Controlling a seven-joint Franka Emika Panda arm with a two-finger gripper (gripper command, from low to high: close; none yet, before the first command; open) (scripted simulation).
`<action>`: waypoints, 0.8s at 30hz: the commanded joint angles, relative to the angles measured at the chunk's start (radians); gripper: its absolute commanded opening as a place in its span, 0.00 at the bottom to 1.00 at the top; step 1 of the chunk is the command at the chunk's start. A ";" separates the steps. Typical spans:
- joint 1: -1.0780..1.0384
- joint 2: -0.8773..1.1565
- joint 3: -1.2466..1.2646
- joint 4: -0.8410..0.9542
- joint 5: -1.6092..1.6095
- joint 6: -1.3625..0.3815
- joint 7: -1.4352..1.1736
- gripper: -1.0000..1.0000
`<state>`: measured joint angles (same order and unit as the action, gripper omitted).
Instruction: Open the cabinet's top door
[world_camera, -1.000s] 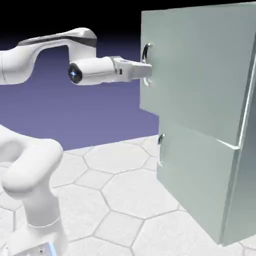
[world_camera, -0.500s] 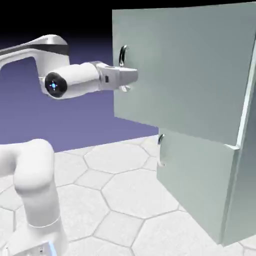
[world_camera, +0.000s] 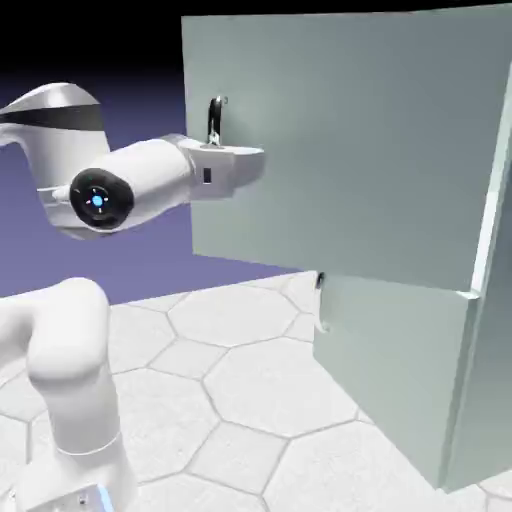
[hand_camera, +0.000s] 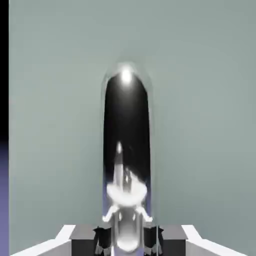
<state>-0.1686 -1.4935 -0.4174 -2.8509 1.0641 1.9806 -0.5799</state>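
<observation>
Top door ajar, gripper closed on its handle.
Arm comes in from ext. view's left, approx. level w/ the upper part of the cabinet (world_camera: 390, 370); the forearm/wrist section bends down, then the hand points right, toward the door. Gripper (hand_camera: 128, 241) is closed w/ the top door's handle (hand_camera: 126, 135) between its fingertips, one each side, at the handle's lower part; the curved, shiny handle runs up from there in the hand view. Top door (world_camera: 340, 140) stands swung out from the cabinet, its handle edge toward ext. view's left, overhanging the lower door (world_camera: 385, 350). Count: 1 arm, 1 gripper w/ 2 fingers, 1 cabinet, 2 doors (1 upper, 1 lower), 2 handles, 1 per door; lower handle (world_camera: 320, 305) partly hidden behind the top door's bottom edge.
</observation>
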 joint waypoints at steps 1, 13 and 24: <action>0.004 0.007 -0.036 0.014 -0.031 -0.030 -0.001 0.00; 0.226 0.153 -0.461 0.345 -0.353 -0.449 -0.019 0.00; 0.579 0.216 -0.705 0.743 -0.492 -0.775 0.020 0.00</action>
<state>0.4108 -1.2772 -1.1227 -2.1076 0.5725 1.2050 -0.5603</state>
